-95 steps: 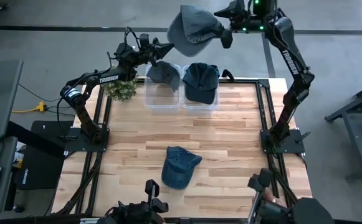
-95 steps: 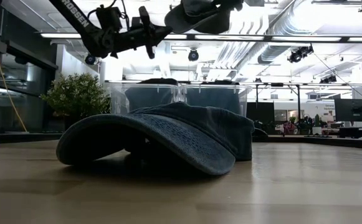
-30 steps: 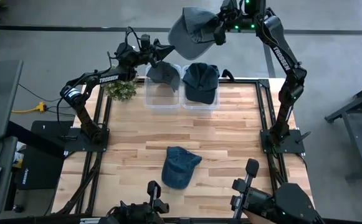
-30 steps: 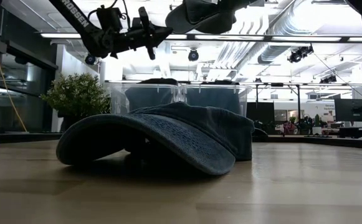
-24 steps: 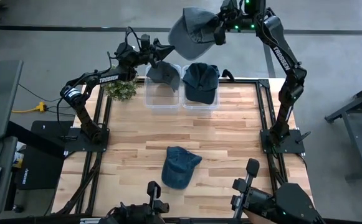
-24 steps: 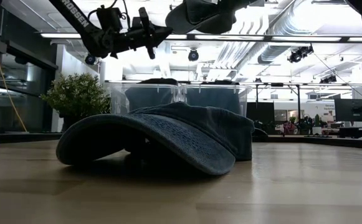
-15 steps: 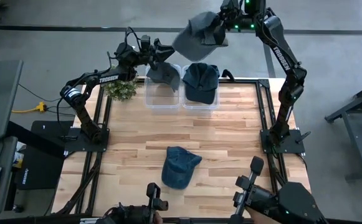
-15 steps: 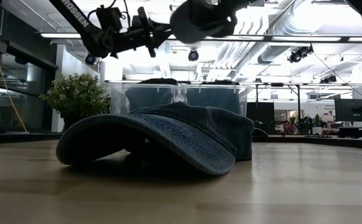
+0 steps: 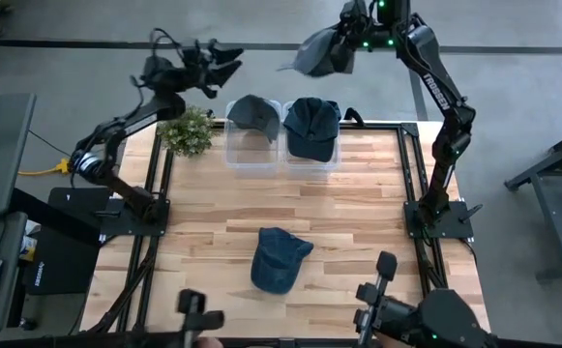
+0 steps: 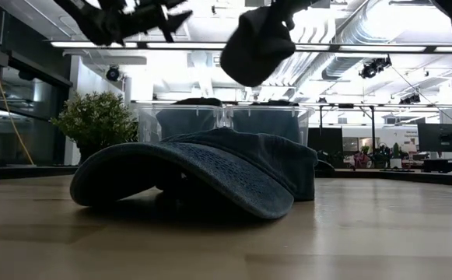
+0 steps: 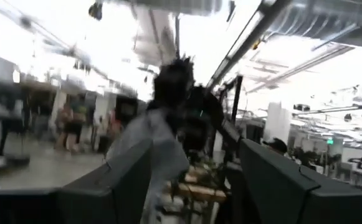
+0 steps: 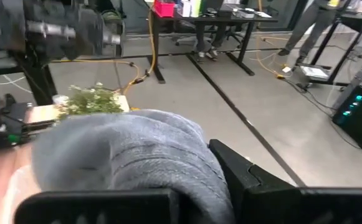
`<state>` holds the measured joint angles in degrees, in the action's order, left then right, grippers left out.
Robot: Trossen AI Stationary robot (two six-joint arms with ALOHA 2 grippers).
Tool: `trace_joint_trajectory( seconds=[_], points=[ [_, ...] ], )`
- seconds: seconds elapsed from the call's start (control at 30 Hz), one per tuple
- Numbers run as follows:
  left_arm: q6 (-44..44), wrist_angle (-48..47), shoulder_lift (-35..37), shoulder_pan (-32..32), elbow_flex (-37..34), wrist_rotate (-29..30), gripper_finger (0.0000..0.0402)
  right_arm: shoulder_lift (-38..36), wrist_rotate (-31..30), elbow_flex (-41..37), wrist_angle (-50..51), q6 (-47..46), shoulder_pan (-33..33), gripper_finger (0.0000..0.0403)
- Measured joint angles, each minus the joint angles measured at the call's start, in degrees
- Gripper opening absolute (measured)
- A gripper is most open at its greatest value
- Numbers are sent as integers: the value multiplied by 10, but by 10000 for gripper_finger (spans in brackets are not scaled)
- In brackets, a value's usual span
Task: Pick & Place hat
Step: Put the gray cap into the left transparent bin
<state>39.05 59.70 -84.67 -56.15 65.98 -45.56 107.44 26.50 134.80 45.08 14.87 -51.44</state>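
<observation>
Handover finished: left gripper (image 9: 213,60) has let go, jaws spread and empty, swung outward past tabletop's far-left corner. Right gripper (image 9: 350,41) alone pinches floppy grey fabric cap (image 9: 319,52), hanging above far edge; binning probably next.

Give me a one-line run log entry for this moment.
left end effector: open, empty, raised behind table | right end effector: shut on grey hat, above bins | blue hat: lying on table
</observation>
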Motion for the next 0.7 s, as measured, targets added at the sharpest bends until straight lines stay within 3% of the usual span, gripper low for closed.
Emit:
trace_joint_trajectory(
  seconds=[0.33, 0.7],
  points=[
    [-89, -55, 101, -5, 0, 13, 214, 2, 5, 0, 0, -67, 74, 39],
    [-195, -111, 154, -5, 0, 41, 213, 32, -4, 0, -22, -149, 150, 39]
  ],
)
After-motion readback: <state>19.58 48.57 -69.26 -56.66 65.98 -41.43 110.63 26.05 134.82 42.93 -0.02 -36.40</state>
